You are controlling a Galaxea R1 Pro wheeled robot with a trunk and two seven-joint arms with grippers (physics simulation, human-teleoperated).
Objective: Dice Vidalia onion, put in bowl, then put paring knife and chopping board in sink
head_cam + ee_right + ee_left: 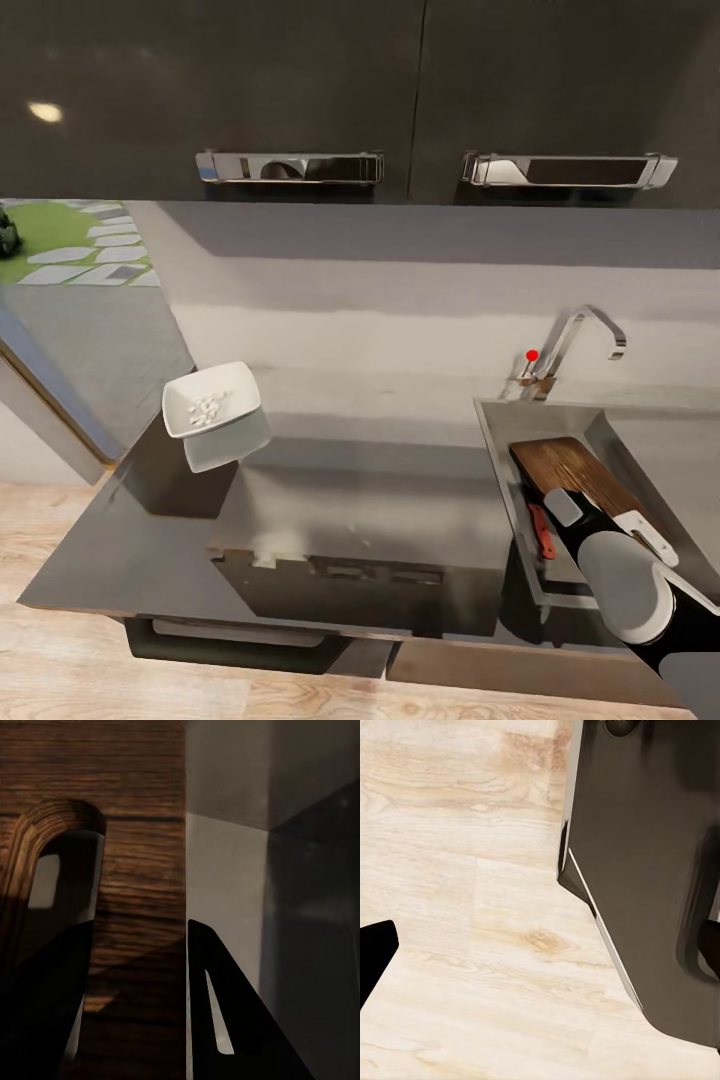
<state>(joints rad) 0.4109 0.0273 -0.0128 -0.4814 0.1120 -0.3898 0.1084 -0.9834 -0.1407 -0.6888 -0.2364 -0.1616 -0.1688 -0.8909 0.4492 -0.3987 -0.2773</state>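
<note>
Both fingers of the right gripper [139,1012] straddle the brown wooden chopping board [570,470] edge, board's long axis running near-to-far inside the grey metal sink [497,425], jaws narrow on it.

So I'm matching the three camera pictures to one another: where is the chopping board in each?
Head view: chopping board leans in the sink, lower right, by the right arm.
Left wrist view: not in it; wooden floor and a dark cabinet.
Right wrist view: board between the right gripper fingers.
Shared landmark: the board's handle slot.
</note>
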